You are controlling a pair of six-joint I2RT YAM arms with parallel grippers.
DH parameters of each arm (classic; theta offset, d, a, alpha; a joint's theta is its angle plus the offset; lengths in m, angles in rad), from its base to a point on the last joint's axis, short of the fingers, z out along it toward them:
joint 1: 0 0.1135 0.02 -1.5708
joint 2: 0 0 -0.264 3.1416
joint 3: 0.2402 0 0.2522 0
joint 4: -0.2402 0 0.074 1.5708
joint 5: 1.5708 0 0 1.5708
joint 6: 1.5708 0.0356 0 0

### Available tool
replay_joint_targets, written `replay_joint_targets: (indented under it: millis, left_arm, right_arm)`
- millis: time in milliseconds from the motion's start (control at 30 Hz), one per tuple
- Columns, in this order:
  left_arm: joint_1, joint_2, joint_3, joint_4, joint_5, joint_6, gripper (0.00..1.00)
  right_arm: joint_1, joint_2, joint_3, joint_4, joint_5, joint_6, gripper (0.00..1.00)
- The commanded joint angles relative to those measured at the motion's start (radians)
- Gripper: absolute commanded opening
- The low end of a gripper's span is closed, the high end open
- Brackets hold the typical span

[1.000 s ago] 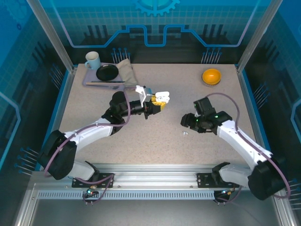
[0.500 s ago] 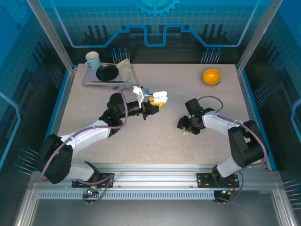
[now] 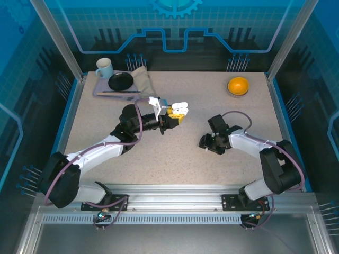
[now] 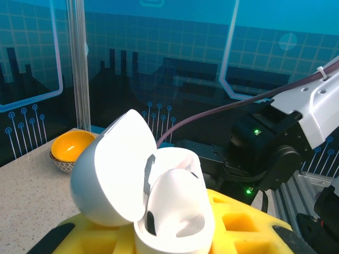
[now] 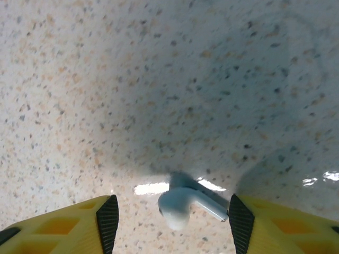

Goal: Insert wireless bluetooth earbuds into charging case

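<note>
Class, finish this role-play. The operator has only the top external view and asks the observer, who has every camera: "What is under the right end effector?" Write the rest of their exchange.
Observer: A white earbud lies flat on the table, inside the open right end effector, not gripped.
Operator: Is the case ready to receive it?
Observer: The left wrist view shows the white charging case with its lid swung open.
Operator: Is it held firmly?
Observer: It sits clamped between the yellow fingers of the left end effector.
</note>
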Motion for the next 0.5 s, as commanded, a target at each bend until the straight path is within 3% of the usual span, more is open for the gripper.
replay_joint_targets:
  millis: [0, 333, 467]
  left_arm:
    - [0.006, -0.011, -0.016, 0.024, -0.013, 0.014, 0.0]
    - [0.007, -0.019, -0.034, 0.037, -0.023, 0.009, 0.0]
    - [0.007, -0.021, -0.033, 0.036, -0.023, 0.008, 0.0]
  right_arm:
    - [0.037, -0.034, -0.014, -0.018, -0.019, 0.021, 0.6]
    - [0.144, -0.073, 0.022, -0.091, -0.002, 0.043, 0.6]
    - [0.101, -0.085, 0.052, -0.13, 0.063, 0.003, 0.61]
